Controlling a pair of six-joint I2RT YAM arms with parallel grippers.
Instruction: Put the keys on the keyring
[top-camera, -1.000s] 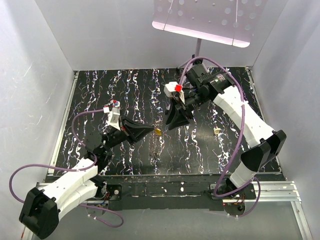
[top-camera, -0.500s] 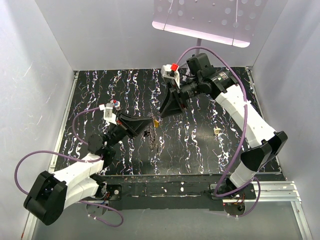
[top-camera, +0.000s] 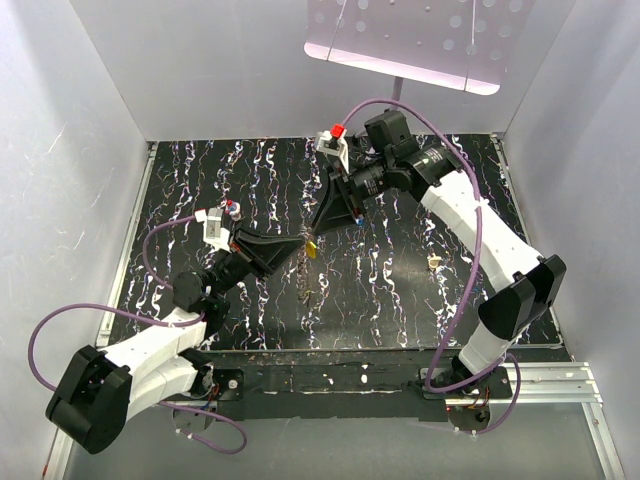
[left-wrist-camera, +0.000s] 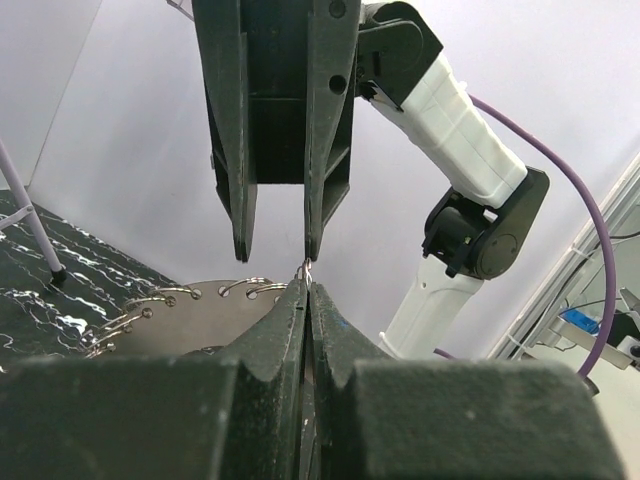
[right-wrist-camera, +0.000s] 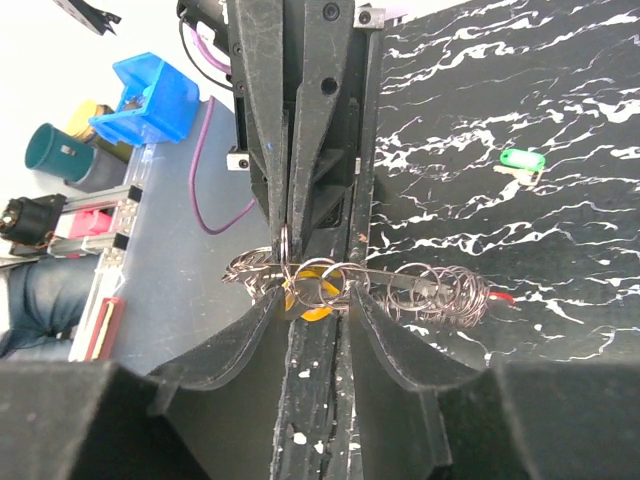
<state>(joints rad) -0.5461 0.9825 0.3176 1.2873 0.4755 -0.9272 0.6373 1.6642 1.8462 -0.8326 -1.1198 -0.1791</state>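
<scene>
My left gripper (top-camera: 300, 247) (left-wrist-camera: 305, 285) is shut on a thin wire loop of the keyring and holds it above the table. The keyring (left-wrist-camera: 190, 320), a grey-tan disc rimmed with wire loops, hangs by the jaws; the right wrist view shows it edge-on (right-wrist-camera: 450, 290). A yellow key (top-camera: 313, 245) (right-wrist-camera: 318, 308) hangs at the left fingertips. My right gripper (top-camera: 322, 228) (right-wrist-camera: 318, 300) is open, pointing nearly sideways, with its fingers either side of the yellow key and two small loops. A red key head (right-wrist-camera: 503, 298) shows at the keyring's far end.
A beige key (top-camera: 434, 262) lies on the black marbled table (top-camera: 200, 180) to the right. A green key (right-wrist-camera: 520, 160) lies on the table. A thin stand leg (left-wrist-camera: 30, 220) and a light panel (top-camera: 405, 40) stand at the back. White walls enclose the table.
My left gripper has lifted the keyring and yellow key a little higher. My right gripper has swung left and come up to the left fingertips.
</scene>
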